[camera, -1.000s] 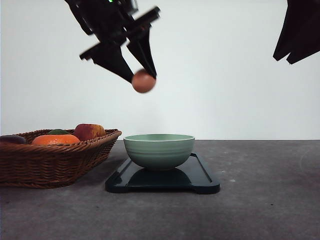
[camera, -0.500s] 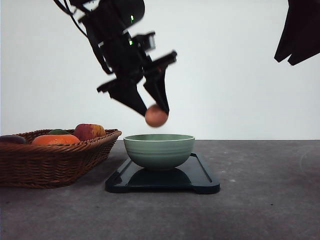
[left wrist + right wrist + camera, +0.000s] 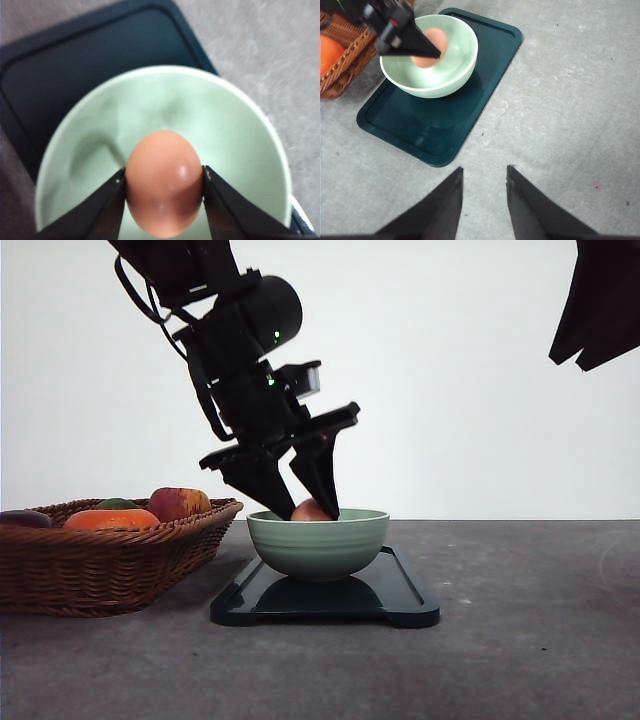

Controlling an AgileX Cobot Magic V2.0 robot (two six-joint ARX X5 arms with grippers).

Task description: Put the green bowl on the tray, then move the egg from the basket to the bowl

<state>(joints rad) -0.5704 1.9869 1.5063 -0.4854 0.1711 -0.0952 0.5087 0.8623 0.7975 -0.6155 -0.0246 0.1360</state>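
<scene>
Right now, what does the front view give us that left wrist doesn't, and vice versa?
Front alone: the basket with fruit left of the tray, and the egg dipping below the green bowl rim.
Left wrist alone: both fingers pressed against the egg's sides, bare bowl interior underneath.
Shared: left gripper shut on the egg over the bowl, bowl on the tray.
</scene>
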